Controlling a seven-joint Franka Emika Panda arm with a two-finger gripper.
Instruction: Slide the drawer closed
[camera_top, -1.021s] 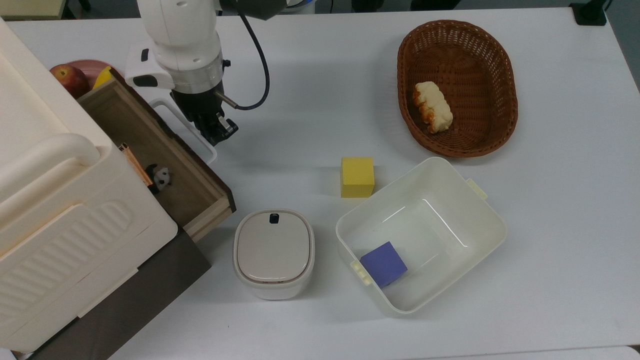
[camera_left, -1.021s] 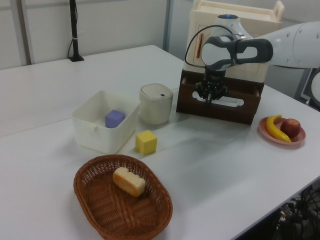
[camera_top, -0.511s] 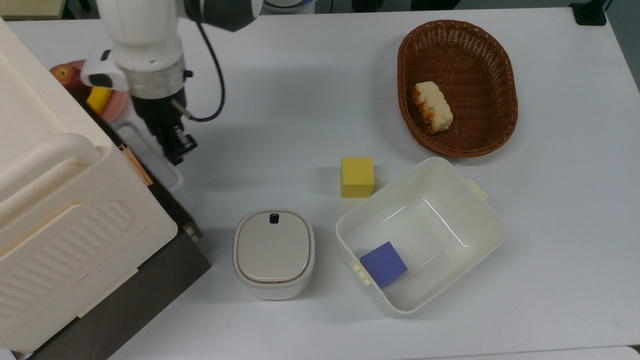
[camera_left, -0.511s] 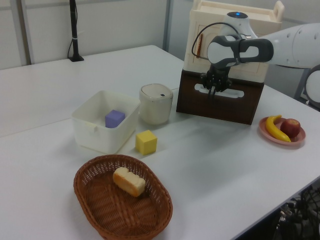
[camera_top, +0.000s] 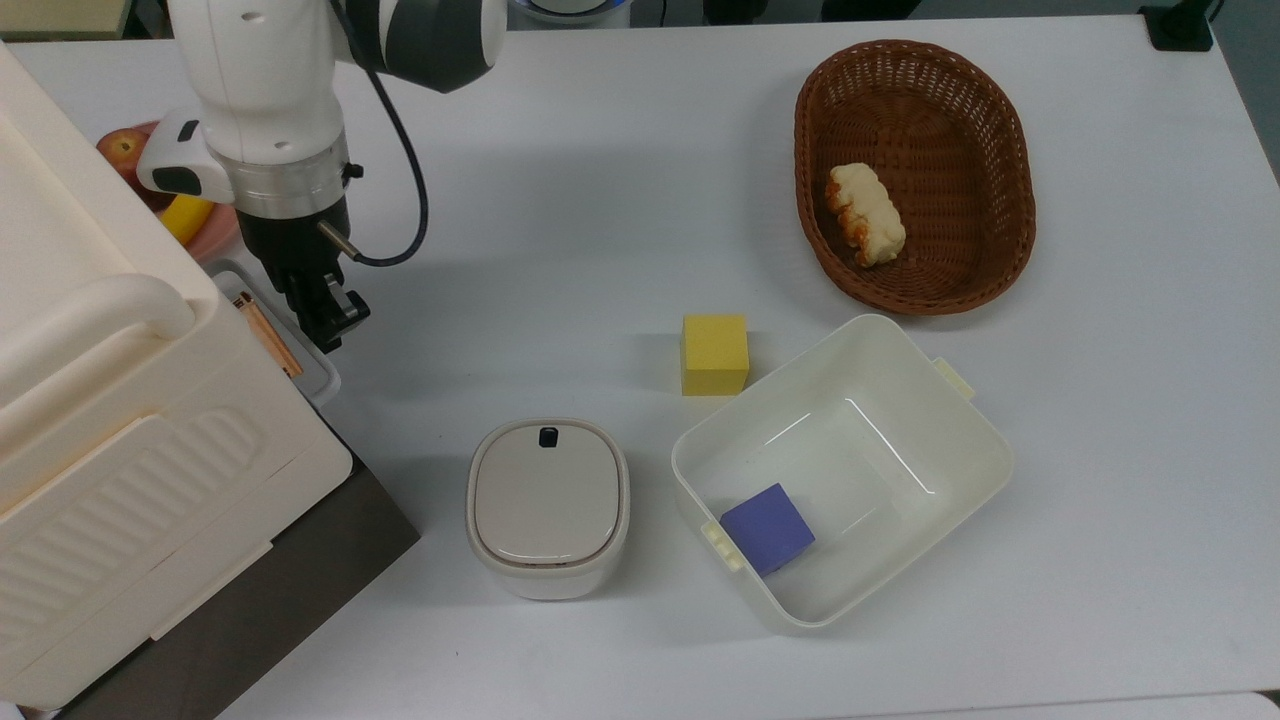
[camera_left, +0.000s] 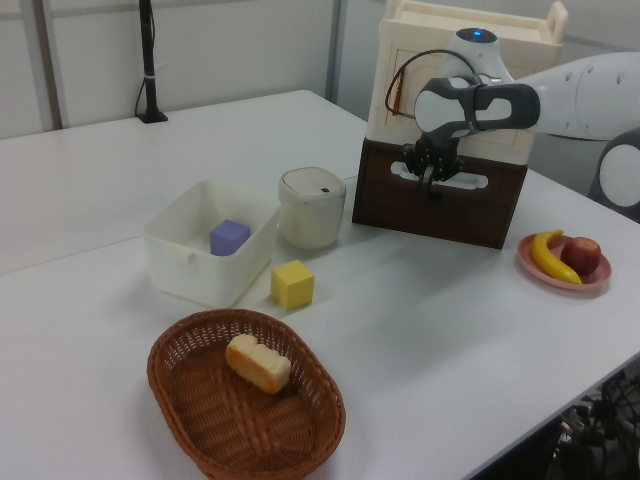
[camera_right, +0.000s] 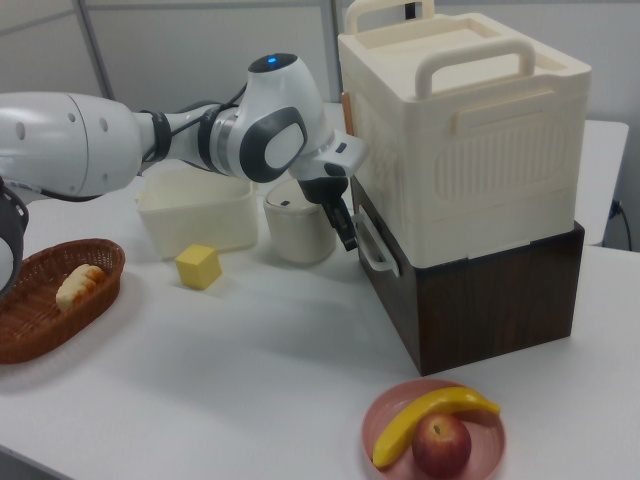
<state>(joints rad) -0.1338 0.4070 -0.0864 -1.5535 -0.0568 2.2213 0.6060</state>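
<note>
pressing at the white loop handle (camera_right: 374, 250), the gripper (camera_top: 328, 318) sits against the drawer (camera_left: 440, 200), which looks pushed flush into the cream cabinet (camera_right: 460, 140). the pincer is narrow. next, probably, backing straight off without snagging the handle.

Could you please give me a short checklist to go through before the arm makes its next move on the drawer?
1. The drawer pushed in: ok, its dark front looks flush with the base in the left view.
2. The gripper at the white loop handle: ok, it sits right against it.
3. Finger state: nearly closed.
4. Space to pull away: ok, the lidded container stands apart from the gripper, with bare table between them.
5. Fruit plate out of the way: ok, it lies beside the cabinet, apart from the drawer front.
</note>
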